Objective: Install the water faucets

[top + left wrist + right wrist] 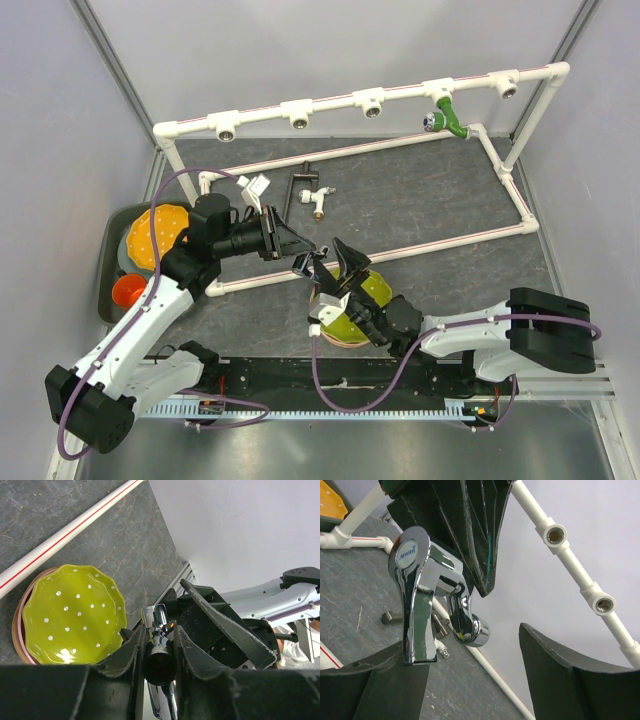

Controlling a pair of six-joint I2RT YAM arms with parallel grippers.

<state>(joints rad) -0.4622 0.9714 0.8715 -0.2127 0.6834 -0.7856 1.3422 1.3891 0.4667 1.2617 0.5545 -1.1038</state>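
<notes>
My left gripper (297, 256) is shut on the shiny silver faucet (306, 265), above the table's middle front. In the left wrist view the faucet's dark threaded end (160, 660) sits pinched between the fingers (122, 652). In the right wrist view the faucet (420, 595) hangs lever-down from the left gripper's fingers (470, 525). My right gripper (470, 680) is open, jaws wide apart, right under the faucet; the lever's end is at its left finger (370, 687). The white faucet with a brass end (320, 201) lies on the mat further back.
The white pipe frame (330, 105) with tee sockets spans the back; a green faucet (448, 119) is mounted on it. A black L-shaped bar (300, 186) lies near the white faucet. A green dotted bowl (70, 615) sits under the grippers. Orange plates (155, 236) and a cup (128, 290) are at the left.
</notes>
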